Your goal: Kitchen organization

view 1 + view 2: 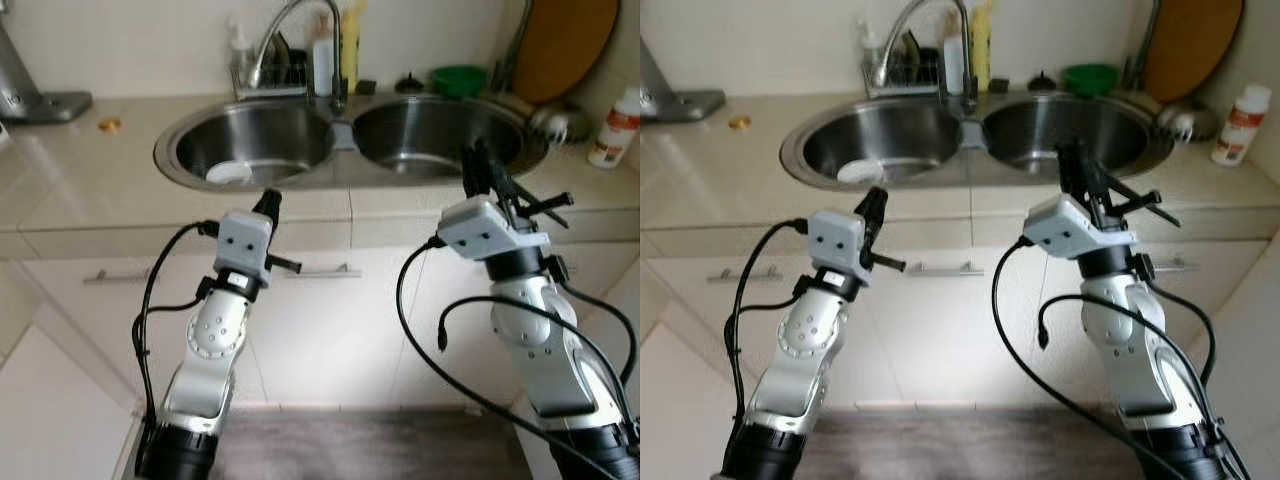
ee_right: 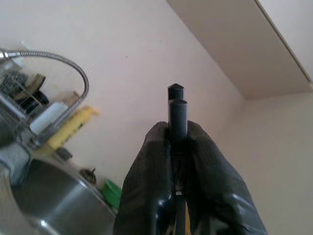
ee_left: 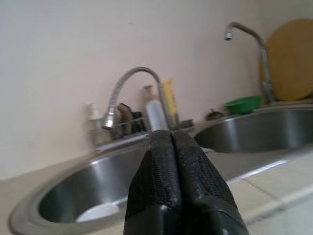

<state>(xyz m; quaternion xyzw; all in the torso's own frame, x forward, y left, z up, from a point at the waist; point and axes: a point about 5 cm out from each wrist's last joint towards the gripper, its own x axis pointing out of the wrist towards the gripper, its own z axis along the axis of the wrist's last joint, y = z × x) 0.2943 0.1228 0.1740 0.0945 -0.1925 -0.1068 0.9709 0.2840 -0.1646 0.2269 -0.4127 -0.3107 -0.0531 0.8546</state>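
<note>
A steel double sink [image 1: 345,135] is set in the beige counter ahead of me, and a white dish [image 1: 228,172] lies in its left basin. My left gripper [image 1: 270,200] is shut and empty, hovering at the counter's front edge before the left basin; its fingertips [image 3: 171,139] press together. My right gripper [image 1: 478,165] is raised over the front rim of the right basin. It is shut on a thin black stick [image 2: 177,105] whose pointed tip pokes out beyond the fingers.
A curved faucet [image 1: 290,25] rises behind the sink beside a rack of bottles [image 1: 322,60]. A green bowl [image 1: 460,78], a round wooden board [image 1: 565,40] and a white bottle [image 1: 612,128] stand at the right. White cabinet doors with a bar handle [image 1: 320,270] lie below.
</note>
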